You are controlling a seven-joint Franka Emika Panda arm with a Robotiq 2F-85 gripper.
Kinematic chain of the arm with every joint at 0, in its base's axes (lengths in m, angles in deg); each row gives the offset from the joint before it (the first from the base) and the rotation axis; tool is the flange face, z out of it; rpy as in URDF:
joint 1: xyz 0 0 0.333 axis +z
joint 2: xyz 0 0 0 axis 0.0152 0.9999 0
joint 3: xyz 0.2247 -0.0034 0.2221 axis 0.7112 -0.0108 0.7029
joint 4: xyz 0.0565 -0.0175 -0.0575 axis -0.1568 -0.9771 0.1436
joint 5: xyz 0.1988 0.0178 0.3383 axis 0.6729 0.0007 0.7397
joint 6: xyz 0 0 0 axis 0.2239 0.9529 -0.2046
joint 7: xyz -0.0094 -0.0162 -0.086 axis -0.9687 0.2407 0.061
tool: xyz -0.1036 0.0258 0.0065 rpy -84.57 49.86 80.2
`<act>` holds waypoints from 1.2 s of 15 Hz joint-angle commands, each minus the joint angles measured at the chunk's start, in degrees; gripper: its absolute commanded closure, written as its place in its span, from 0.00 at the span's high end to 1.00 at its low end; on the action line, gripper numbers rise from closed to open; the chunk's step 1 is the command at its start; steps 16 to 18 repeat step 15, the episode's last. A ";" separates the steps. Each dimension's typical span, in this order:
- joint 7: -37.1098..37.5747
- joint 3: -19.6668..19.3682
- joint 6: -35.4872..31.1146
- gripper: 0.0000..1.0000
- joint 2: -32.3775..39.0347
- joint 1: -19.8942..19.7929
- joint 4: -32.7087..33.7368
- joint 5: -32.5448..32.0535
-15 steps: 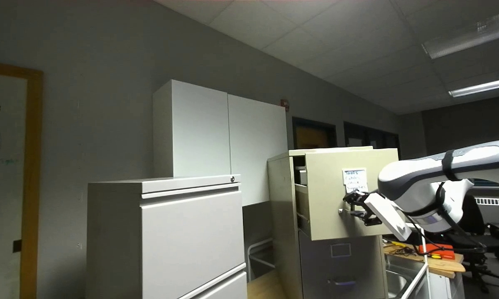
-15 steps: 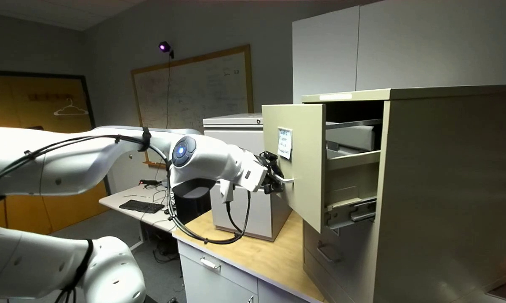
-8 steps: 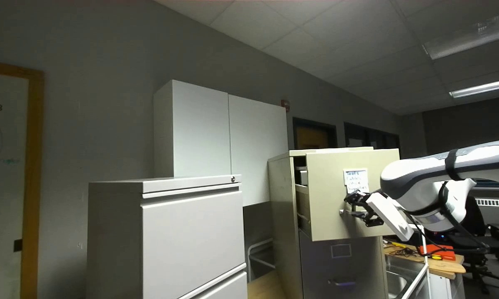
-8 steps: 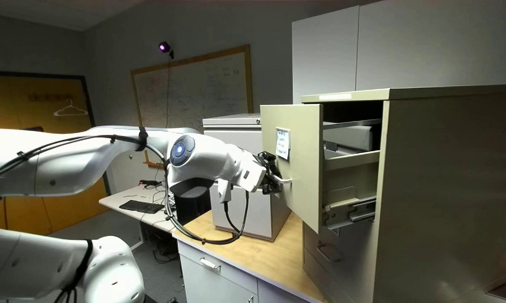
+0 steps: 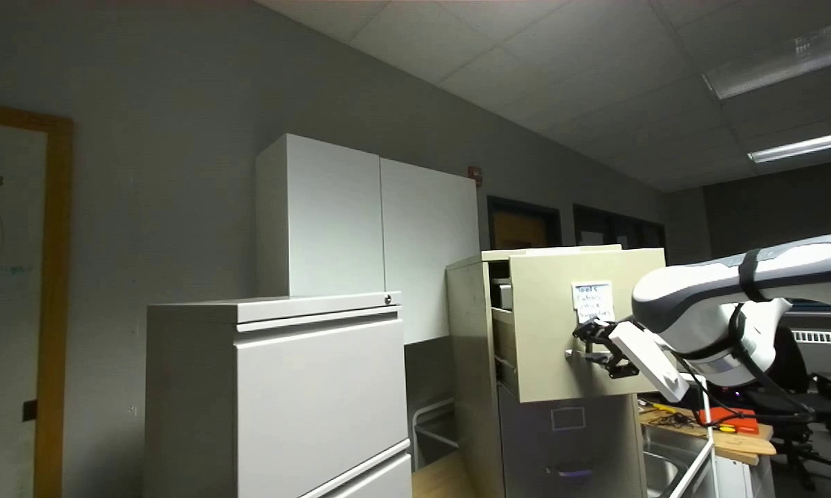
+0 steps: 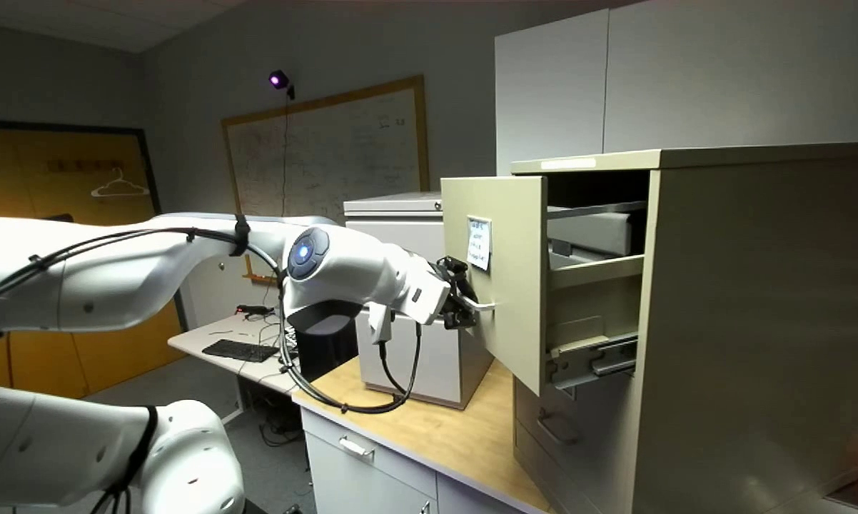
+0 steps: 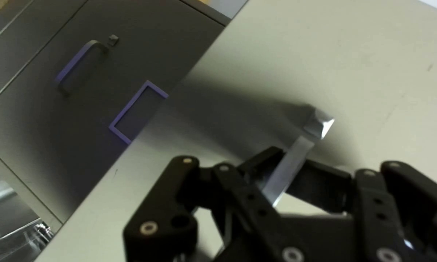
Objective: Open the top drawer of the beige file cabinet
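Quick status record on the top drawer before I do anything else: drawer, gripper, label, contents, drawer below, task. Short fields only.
top drawer: open, standing out from the beige file cabinet
gripper: closed on the drawer handle
label: on the drawer front, above the handle; top line reads "Tools", lower lines blurred
seen inside: a pale grey box-like item; the rest is hidden
drawer below: shut
task: drawer is open; whether it is at full travel cannot be told
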 commanded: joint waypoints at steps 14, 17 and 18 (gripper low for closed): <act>-0.96 10.72 18.45 0.99 -9.18 -12.62 -3.50 -1.73; -1.98 12.32 22.98 1.00 -7.65 -13.06 -0.65 -0.83; -1.98 12.32 22.98 1.00 -7.65 -13.06 -0.65 -0.83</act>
